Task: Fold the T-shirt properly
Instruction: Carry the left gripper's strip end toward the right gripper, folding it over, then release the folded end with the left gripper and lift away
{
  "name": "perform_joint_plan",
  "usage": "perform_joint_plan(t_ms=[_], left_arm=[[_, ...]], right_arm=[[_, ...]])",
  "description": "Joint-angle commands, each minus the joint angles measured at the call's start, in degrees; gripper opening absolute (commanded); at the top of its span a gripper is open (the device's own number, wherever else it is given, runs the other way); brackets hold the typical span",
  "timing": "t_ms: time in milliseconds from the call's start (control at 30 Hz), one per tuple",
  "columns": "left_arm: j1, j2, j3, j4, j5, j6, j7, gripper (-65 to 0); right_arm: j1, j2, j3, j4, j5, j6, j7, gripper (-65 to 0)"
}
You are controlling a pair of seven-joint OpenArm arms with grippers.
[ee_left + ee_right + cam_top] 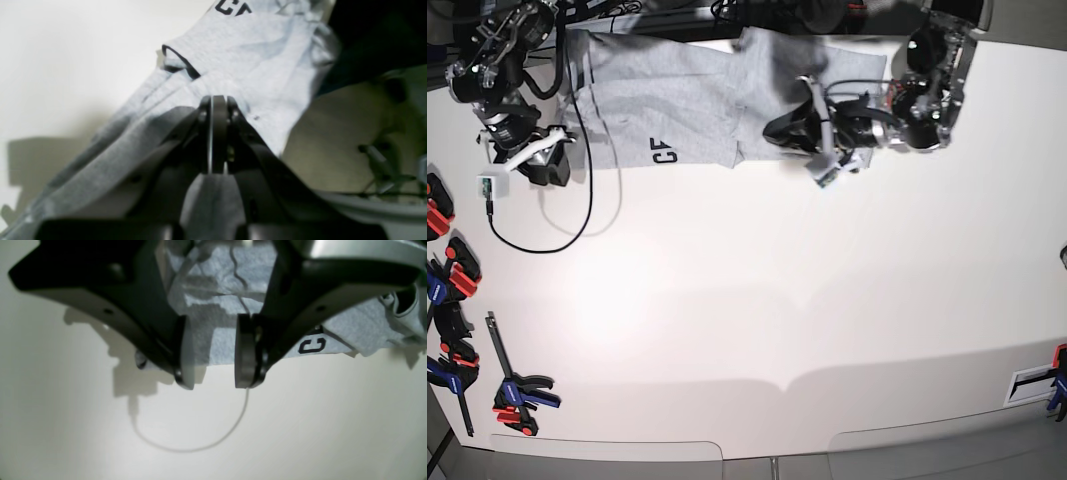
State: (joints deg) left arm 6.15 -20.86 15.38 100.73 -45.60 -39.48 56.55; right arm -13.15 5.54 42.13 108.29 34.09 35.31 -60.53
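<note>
The light grey T-shirt (677,95) lies crumpled along the far edge of the white table, with black letters (662,152) showing near its front hem. My left gripper (775,130) is shut and empty above the shirt's right part; in the left wrist view its tips (213,100) are over the grey cloth (253,56). My right gripper (539,160) is open at the shirt's left end. In the right wrist view its fingertips (213,378) stand apart over the shirt's edge (213,340), holding nothing, with a letter C (312,345) to the right.
A black cable (537,235) and a small white box (489,185) hang above the table (777,280) from the right arm. Several red, blue and black clamps (447,280) line the left edge, one more (1057,385) at the right edge. The thin shadow of the cable loop (190,448) lies below the right gripper.
</note>
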Motion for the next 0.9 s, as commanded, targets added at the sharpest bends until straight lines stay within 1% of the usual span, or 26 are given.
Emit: perform_joint_plan(t_ms=[0, 100, 167, 200, 267, 333, 400, 433, 500, 567, 633, 733, 767, 800, 867], left_arm=[[-0.50, 0.15, 0.98, 0.87, 0.42, -0.52, -1.33, -65.0], [-0.61, 0.22, 5.20, 0.87, 3.08, -0.52, -1.38, -65.0], [-0.61, 0.20, 7.61, 0.87, 5.20, -0.52, -3.15, -65.0], [-0.61, 0.20, 8.50, 0.87, 7.02, -0.52, -4.94, -65.0], [-0.63, 0.22, 9.49, 0.87, 12.33, -0.52, -10.34, -65.0], [-0.68, 0.26, 9.49, 0.87, 17.92, -0.52, -15.91, -65.0], [-1.22, 0.33, 9.49, 0.87, 23.10, -0.52, -20.24, -65.0], [-1.64, 0.48, 9.49, 0.85, 25.55, 1.09, -21.53, -65.0], [-2.67, 0.83, 9.46, 0.85, 29.33, 7.08, -24.26, -65.0], [-3.76, 0.85, 9.42, 0.85, 30.64, 12.87, -25.90, -65.0], [-5.25, 0.85, 9.42, 0.85, 30.60, 17.73, -25.59, -65.0], [-7.32, 0.85, 8.85, 0.90, 30.56, 21.20, -23.12, -65.0], [-7.78, 0.83, 8.24, 0.90, 30.56, 21.77, -21.88, -65.0], [-8.09, 0.83, 7.39, 0.90, 30.53, 22.18, -20.50, -65.0], [-7.96, 0.72, 4.98, 0.90, 30.10, 22.36, -18.75, -65.0]], right_arm=[[0.46, 0.63, 0.22, 1.09, 1.01, -0.26, 1.18, -45.5], [0.46, 0.63, 0.22, 1.09, 1.01, -0.24, 1.18, -45.5], [0.46, 0.63, 0.22, 1.09, 1.03, -0.26, 1.20, -45.5], [0.46, 0.63, 0.22, 1.09, 1.05, -0.26, 1.22, -45.5], [0.46, 0.63, 0.22, 1.09, 1.51, -0.24, 1.18, -45.5], [0.46, 0.63, 0.22, 1.09, 2.36, -0.24, 1.16, -45.5], [0.46, 0.63, 0.24, 1.09, 2.34, -0.24, 1.16, -45.5], [0.46, 0.63, 0.24, 1.09, 2.34, -0.24, 1.16, -45.5], [0.46, 0.63, 0.22, 1.09, 2.34, -0.24, 1.16, -45.5], [0.46, 0.63, 0.24, 1.09, 2.34, -0.24, 1.16, -45.5], [0.46, 0.66, 0.24, 1.09, 2.27, -0.24, 1.16, -45.5], [0.46, 0.68, 0.33, 1.09, 1.01, -0.26, 1.01, -45.5], [0.46, 0.74, 0.72, 1.09, -0.22, -0.39, 1.01, -45.5], [0.44, 0.87, 1.49, 1.09, -0.98, -1.42, 1.01, -45.5], [0.13, 1.53, 4.44, 1.09, -0.76, -2.45, 1.01, -45.5]])
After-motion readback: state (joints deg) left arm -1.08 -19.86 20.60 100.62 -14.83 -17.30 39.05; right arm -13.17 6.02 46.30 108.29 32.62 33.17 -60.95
